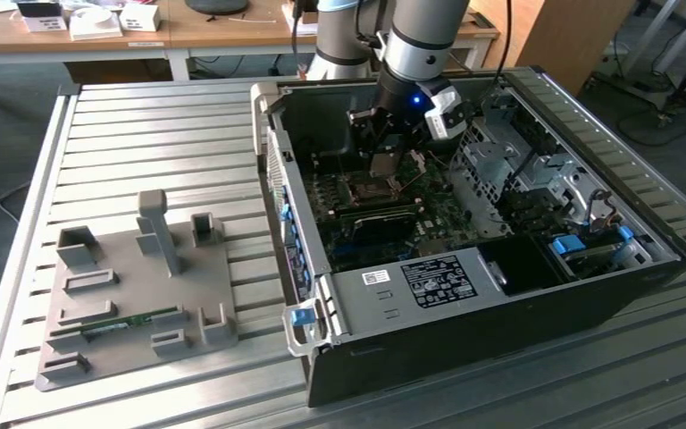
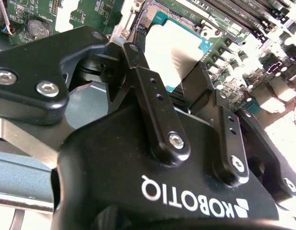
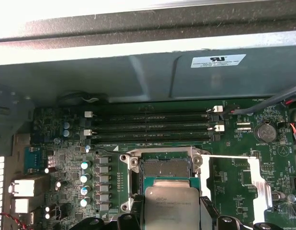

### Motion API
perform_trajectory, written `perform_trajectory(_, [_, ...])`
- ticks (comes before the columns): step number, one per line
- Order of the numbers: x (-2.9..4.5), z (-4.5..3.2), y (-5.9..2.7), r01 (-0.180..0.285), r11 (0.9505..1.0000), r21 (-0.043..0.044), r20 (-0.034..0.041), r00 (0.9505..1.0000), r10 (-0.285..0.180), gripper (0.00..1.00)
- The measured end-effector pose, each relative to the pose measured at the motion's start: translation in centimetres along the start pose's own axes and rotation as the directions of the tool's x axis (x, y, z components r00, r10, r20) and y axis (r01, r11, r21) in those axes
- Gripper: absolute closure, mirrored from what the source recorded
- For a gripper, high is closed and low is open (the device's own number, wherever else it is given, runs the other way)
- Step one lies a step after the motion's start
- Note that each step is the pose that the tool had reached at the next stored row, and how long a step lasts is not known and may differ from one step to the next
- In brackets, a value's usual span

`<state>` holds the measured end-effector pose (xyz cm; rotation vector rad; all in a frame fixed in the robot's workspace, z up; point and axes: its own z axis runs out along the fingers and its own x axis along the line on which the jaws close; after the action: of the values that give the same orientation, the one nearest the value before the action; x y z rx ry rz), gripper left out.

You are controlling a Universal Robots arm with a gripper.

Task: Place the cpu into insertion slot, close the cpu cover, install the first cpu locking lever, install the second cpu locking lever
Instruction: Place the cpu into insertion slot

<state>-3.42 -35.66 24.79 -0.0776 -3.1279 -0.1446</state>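
My gripper (image 1: 388,154) hangs inside the open computer case and is shut on the cpu (image 1: 388,164), a thin greyish square chip. In both wrist views the cpu (image 3: 172,208) (image 2: 174,52) sits between the two black fingers (image 2: 148,91). It hovers just above the insertion slot (image 3: 165,167) (image 1: 361,191) and overlaps one edge of it. The slot is bare, dark in the middle, with a silvery rim. The cpu cover (image 3: 260,184), a silvery frame plate, is swung open beside the slot.
The black computer case (image 1: 463,322) lies open on a slatted metal table (image 1: 153,134). Long memory slots (image 3: 153,127) run beside the socket, near the case wall. A grey fixture tray (image 1: 206,295) holding a green memory stick (image 1: 117,323) lies on the exterior view's left.
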Motion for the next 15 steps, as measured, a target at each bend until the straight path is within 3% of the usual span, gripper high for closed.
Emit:
perform_trajectory(5, [0.0, 0.01, 0.0, -0.009, 1.0, -0.0001, 0.0008, 1.0, 0.009, 0.46])
perform_trajectory(9, [0.0, 0.04, 0.0, -0.048, 0.9988, -0.0006, 0.0044, 0.9988, 0.048, 0.46])
perform_trajectory(12, [0.0, 0.07, -0.01, -0.098, 0.9952, -0.0015, 0.009, 0.9951, 0.098, 0.46])
perform_trajectory(15, [0.0, 0.09, -0.01, -0.153, 0.9882, -0.0028, 0.014, 0.9881, 0.153, 0.46])
